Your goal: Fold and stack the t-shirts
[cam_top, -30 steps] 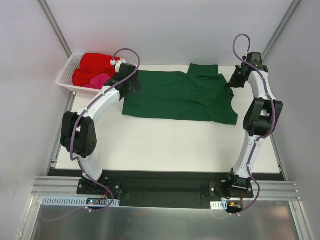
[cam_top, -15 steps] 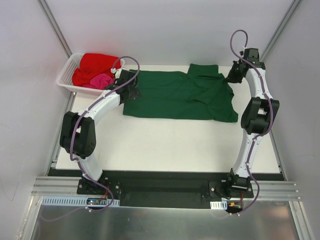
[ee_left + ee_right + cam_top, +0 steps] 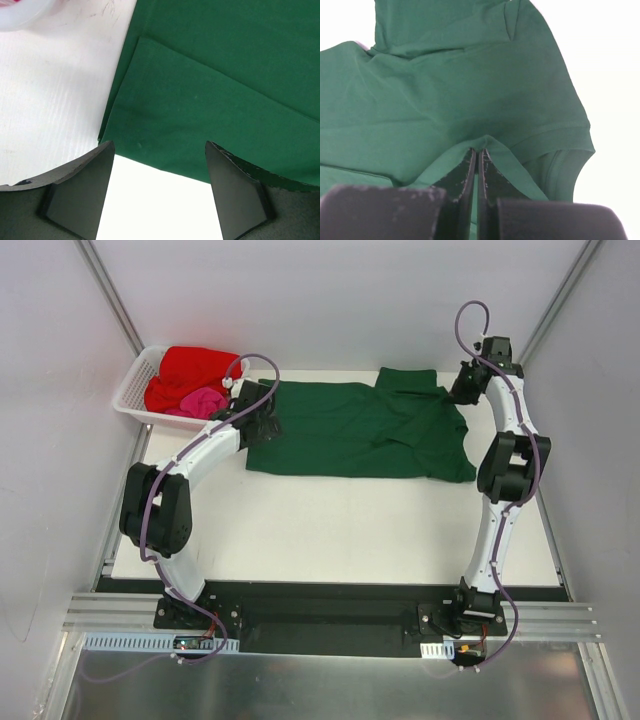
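The white table carries the green t-shirt, spread nearly flat along its far side, its near long side already doubled over in a broad flap and a sleeve rumpled at the right. At the far left corner a white basket holds the red t-shirt with the pink t-shirt bunched against it, both unfolded. Folding of the first shirt looks to be just starting. The left gripper hangs with fingers spread over the shirt's near left corner, holding nothing. The right gripper has its fingers pressed together, pinching a raised ridge of green cloth beside the sleeve. The next move probably needs the right fingers to open and let go of the cloth. No brand, label or writing can be read anywhere.
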Controlling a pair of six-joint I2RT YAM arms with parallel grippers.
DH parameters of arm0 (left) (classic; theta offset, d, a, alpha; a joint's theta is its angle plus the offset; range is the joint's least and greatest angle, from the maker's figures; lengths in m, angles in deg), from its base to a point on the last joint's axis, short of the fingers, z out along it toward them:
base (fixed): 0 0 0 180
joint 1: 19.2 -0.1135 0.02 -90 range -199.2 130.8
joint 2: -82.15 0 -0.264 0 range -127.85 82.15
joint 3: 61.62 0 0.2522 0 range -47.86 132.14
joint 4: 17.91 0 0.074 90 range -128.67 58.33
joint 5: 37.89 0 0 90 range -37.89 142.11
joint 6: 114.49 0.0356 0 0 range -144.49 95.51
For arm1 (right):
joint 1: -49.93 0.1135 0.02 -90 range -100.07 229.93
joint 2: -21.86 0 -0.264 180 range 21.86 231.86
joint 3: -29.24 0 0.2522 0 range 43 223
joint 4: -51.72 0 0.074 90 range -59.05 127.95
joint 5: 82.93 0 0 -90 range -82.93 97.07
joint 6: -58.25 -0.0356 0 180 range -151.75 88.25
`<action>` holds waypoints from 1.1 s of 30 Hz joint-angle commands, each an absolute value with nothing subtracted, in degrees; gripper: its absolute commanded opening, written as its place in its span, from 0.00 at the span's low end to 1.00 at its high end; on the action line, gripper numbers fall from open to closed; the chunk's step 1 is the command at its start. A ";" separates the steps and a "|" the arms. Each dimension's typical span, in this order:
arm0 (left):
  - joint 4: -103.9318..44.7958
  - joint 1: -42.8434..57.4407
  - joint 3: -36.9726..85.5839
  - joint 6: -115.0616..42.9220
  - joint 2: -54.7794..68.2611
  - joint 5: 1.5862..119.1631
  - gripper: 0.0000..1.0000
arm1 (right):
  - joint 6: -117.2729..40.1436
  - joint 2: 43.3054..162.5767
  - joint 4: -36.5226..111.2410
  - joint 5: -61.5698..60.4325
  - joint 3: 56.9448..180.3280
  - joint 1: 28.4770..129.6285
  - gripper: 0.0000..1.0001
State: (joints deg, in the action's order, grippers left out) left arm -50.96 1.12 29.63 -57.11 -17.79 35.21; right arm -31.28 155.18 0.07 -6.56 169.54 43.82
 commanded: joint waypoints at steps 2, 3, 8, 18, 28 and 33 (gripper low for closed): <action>-51.10 1.80 28.25 -57.54 -17.08 36.03 0.73 | -32.98 155.28 4.02 -7.52 173.08 44.13 0.01; -51.10 1.80 27.99 -57.54 -17.08 36.20 0.73 | -33.07 155.37 4.90 -7.78 173.25 44.13 0.01; -51.10 1.80 27.64 -58.15 -17.78 37.26 0.73 | -33.60 156.51 6.31 -8.22 174.66 44.21 0.01; -51.01 1.72 27.20 -58.42 -18.57 37.44 0.73 | -33.51 158.79 6.49 -8.48 173.96 44.21 0.01; -51.18 1.72 28.16 -57.72 -20.33 37.52 0.73 | -33.51 156.00 1.14 -8.83 175.98 43.86 0.95; -52.24 1.28 36.57 -55.52 -24.81 37.09 0.74 | -32.72 144.23 -6.77 -13.31 170.73 42.98 0.96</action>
State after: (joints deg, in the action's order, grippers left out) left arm -51.81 1.09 29.13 -57.70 -21.84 37.13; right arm -33.38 158.74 0.22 -9.31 172.71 43.66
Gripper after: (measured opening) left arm 0.739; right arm 0.962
